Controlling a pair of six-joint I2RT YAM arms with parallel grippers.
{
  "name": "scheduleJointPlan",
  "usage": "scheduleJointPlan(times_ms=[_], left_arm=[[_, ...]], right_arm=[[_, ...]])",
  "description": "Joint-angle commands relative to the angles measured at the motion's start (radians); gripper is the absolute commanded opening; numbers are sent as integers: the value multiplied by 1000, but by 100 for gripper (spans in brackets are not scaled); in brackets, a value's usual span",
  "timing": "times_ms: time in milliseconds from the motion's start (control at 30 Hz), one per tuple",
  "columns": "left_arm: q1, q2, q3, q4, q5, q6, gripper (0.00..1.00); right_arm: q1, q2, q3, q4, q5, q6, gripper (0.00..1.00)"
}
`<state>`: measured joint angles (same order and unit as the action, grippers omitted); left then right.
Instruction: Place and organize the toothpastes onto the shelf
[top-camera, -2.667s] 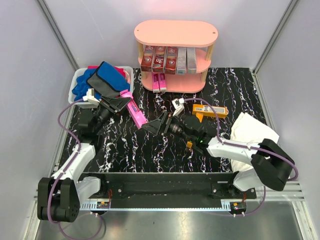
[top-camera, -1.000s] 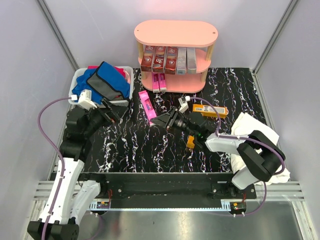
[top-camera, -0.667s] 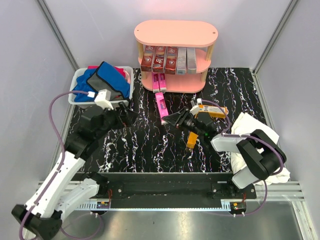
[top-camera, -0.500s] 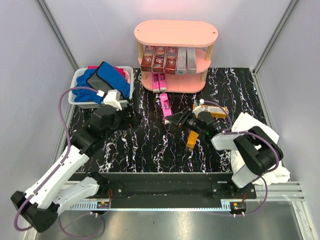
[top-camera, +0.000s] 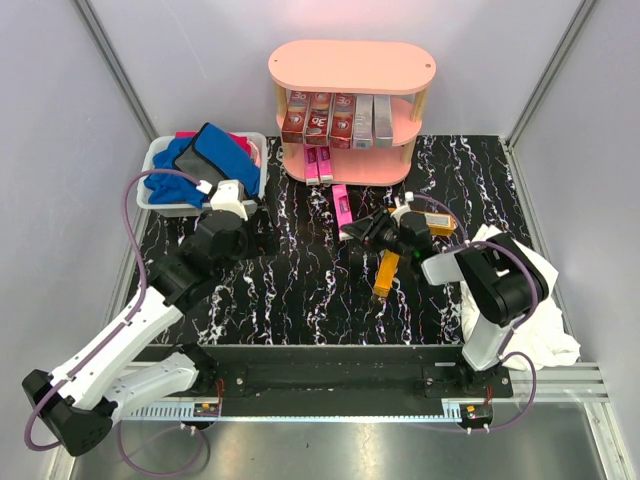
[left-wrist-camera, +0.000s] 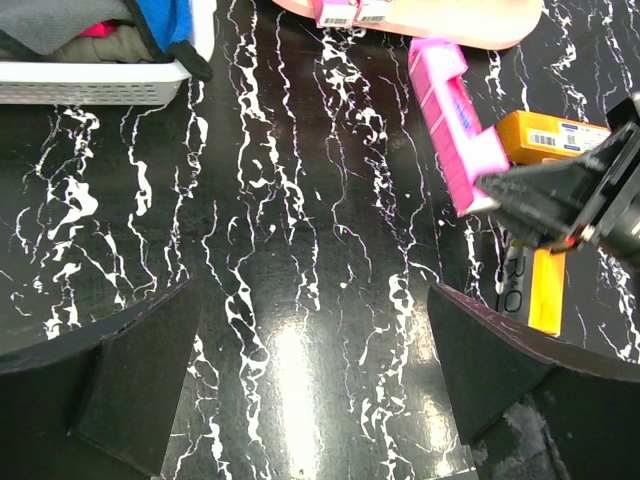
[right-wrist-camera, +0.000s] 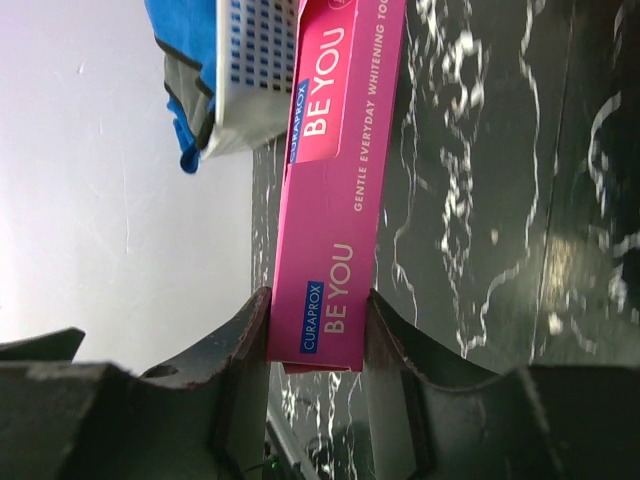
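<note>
The shelf (top-camera: 350, 65) stands at the back centre. Its middle tier holds dark red and silver-grey toothpastes (top-camera: 335, 117), and two pink ones (top-camera: 318, 163) lie on the bottom tier. My right gripper (top-camera: 358, 228) is shut on a pink toothpaste box (top-camera: 342, 207) (right-wrist-camera: 335, 200), held just in front of the bottom tier (left-wrist-camera: 470, 15) and pointing at it. One orange toothpaste (top-camera: 386, 272) lies on the table and another (top-camera: 432, 220) sits behind the right wrist. My left gripper (left-wrist-camera: 310, 390) hangs open over bare table, left of the pink box (left-wrist-camera: 455, 125).
A white bin (top-camera: 160, 200) with blue and grey cloths (top-camera: 205, 160) sits at the back left, right behind the left wrist. A white cloth (top-camera: 510, 290) lies at the right edge. Grey walls enclose the black marbled table (top-camera: 300, 290).
The right gripper has carried the pink box rightward and back, toward the shelf's bottom tier. The left arm has stayed near the bin, still open.
</note>
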<state>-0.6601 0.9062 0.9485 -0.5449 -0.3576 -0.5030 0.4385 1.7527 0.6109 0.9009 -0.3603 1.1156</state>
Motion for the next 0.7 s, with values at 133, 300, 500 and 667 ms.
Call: scheduleJointPlan(times_ms=[133, 300, 500, 667], left_arm=[[-4, -13, -36, 40, -52, 23, 99], [-4, -35, -51, 42, -72, 32, 99], [-4, -55, -59, 33, -93, 49, 99], [-4, -58, -63, 17, -98, 55, 99]], right_arm=[[-78, 122, 205, 52, -80, -62, 21], [-122, 244, 348, 46, -112, -19, 21], [-152, 396, 559, -40, -134, -2, 21], [-156, 531, 731, -99, -152, 21, 21]])
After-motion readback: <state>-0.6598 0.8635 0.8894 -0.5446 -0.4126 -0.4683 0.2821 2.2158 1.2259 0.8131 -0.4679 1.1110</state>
